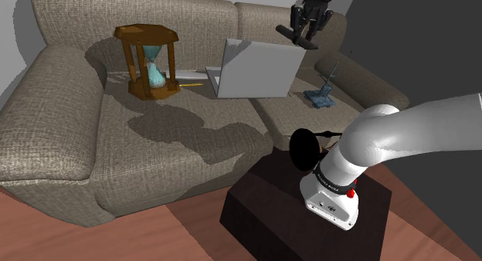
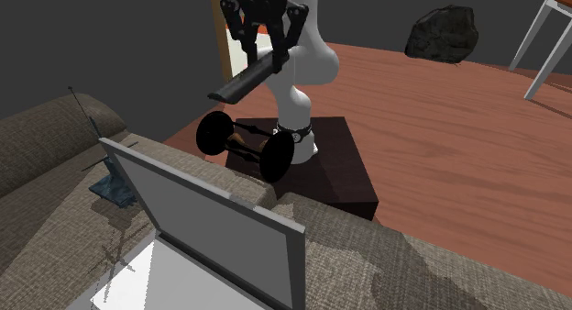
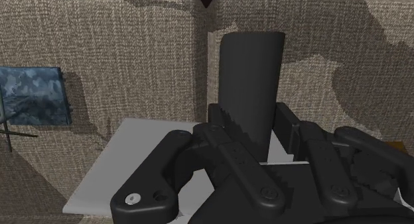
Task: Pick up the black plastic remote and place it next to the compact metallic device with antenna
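My gripper (image 1: 309, 24) hangs in the air over the sofa seat by the laptop, shut on a long black remote (image 1: 298, 38). The remote (image 2: 246, 81) sticks out slantwise below the fingers (image 2: 247, 31). In the wrist view the remote (image 3: 252, 77) stands clasped between both fingers, gripper (image 3: 252, 120). The small blue-grey device with a thin antenna (image 1: 319, 97) lies on the sofa seat below the gripper, beside the laptop. It also shows at the sofa's end (image 2: 114, 189) and off to one side of the gripper (image 3: 33, 97).
An open grey laptop (image 1: 251, 66) stands on the sofa seat (image 1: 170, 136), with a wooden hourglass (image 1: 151, 62) further toward the shoulder view's left. A black dumbbell (image 1: 309, 147) rests on the dark stand (image 1: 263, 213). A dark rock-like lump (image 2: 445, 33) sits on the floor.
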Motion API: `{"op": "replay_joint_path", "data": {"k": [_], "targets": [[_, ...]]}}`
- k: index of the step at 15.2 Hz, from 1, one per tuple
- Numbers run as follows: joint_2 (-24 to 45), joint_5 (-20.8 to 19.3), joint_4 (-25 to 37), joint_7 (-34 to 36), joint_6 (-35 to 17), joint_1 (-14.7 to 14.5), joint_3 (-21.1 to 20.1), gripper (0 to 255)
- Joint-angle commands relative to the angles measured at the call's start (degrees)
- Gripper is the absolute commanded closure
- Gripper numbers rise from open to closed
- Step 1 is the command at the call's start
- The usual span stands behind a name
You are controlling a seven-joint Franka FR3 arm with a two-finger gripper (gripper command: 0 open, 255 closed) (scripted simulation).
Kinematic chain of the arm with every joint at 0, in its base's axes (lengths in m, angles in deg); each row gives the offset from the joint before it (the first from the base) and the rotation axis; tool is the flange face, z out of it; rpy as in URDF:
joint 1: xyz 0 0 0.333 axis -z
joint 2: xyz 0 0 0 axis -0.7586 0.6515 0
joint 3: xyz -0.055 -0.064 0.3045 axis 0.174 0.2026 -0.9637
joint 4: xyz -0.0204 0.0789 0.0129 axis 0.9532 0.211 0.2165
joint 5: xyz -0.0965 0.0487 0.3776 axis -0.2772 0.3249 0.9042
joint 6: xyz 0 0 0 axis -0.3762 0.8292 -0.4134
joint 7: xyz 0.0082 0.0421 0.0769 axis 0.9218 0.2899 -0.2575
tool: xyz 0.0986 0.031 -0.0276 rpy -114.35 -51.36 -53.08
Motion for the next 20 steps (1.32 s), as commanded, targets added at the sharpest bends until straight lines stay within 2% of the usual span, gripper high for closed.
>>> {"op": "replay_joint_path", "data": {"k": [1,10,20], "targets": [[-2.2,-1.5,-1.4,-2.4,0.6,0.8,2.0,255],[-7.5,-9.7,-2.7,-14.2,3.3,4.8,12.5,255],[-7.3,-19.0,1.8,-27.9,4.4,7.8,25.3,255]]}}
